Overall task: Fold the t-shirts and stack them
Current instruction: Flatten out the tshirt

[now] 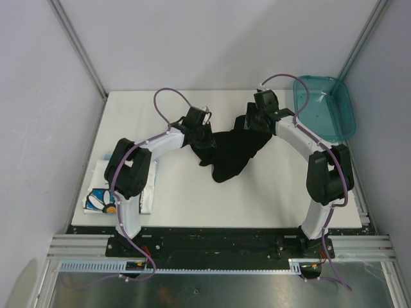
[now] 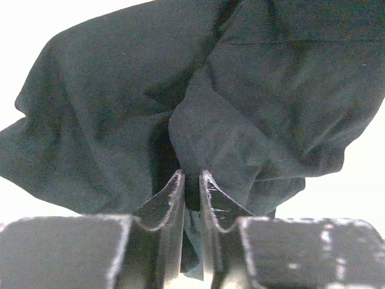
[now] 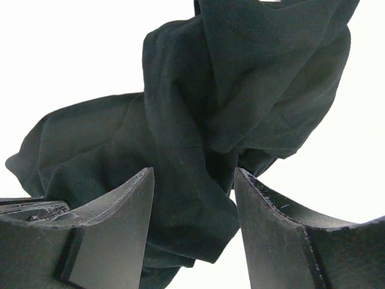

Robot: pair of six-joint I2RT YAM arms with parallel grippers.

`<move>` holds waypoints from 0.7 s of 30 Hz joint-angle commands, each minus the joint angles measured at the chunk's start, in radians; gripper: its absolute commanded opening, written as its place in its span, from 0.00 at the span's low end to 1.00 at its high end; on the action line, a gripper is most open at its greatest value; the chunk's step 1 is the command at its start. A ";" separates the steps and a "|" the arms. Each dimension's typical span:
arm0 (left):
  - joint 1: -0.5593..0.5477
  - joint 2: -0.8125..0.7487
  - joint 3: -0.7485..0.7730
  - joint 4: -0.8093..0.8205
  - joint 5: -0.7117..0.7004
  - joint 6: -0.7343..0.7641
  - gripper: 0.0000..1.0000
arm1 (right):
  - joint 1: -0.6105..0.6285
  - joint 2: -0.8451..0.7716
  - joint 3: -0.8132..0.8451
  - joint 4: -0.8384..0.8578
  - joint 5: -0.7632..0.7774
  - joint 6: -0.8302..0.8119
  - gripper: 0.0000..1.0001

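Observation:
The black t-shirt [image 1: 232, 154] lies crumpled in the middle of the white table [image 1: 192, 205], between my two grippers. At its left edge, my left gripper [image 1: 204, 142] has its jaws drawn close together; in the left wrist view a fold of the black t-shirt [image 2: 120, 90] is pinched in the left gripper [image 2: 191, 176]. My right gripper [image 1: 252, 123] is at the shirt's far right end. In the right wrist view the right gripper [image 3: 192, 174] stands part open, with a bunch of black t-shirt [image 3: 240, 78] loose between its fingers. The white t-shirt [image 1: 103, 192] with blue daisy print lies folded at the table's left, partly under my left arm.
A teal translucent bin [image 1: 324, 106] sits at the back right corner of the table. Grey walls with metal frame posts close in the back and both sides. The arm bases stand on the black rail at the near edge.

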 commanded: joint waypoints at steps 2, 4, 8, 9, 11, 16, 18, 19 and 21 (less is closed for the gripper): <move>-0.003 -0.026 0.043 0.012 0.030 0.031 0.04 | -0.010 -0.026 0.001 0.035 -0.008 0.017 0.60; -0.005 -0.051 0.026 0.012 0.023 0.039 0.01 | -0.015 -0.015 0.006 0.045 -0.003 0.020 0.60; -0.007 -0.210 -0.104 -0.004 -0.077 0.026 0.00 | -0.031 0.017 0.029 0.064 0.035 0.033 0.60; -0.007 -0.263 -0.155 -0.014 -0.112 0.015 0.00 | -0.036 0.026 0.036 0.067 0.041 0.038 0.60; -0.005 -0.359 -0.256 -0.037 -0.192 -0.009 0.00 | -0.044 0.044 0.048 0.074 0.044 0.047 0.60; 0.030 -0.519 -0.464 -0.056 -0.300 -0.055 0.00 | -0.036 0.094 0.094 0.062 0.065 0.052 0.63; 0.043 -0.529 -0.495 -0.057 -0.304 -0.057 0.00 | -0.030 0.108 0.107 0.059 0.072 0.057 0.66; 0.045 -0.527 -0.501 -0.057 -0.304 -0.056 0.00 | -0.027 0.115 0.111 0.060 0.070 0.060 0.67; 0.047 -0.521 -0.503 -0.058 -0.304 -0.055 0.00 | -0.019 0.131 0.124 0.058 0.066 0.066 0.68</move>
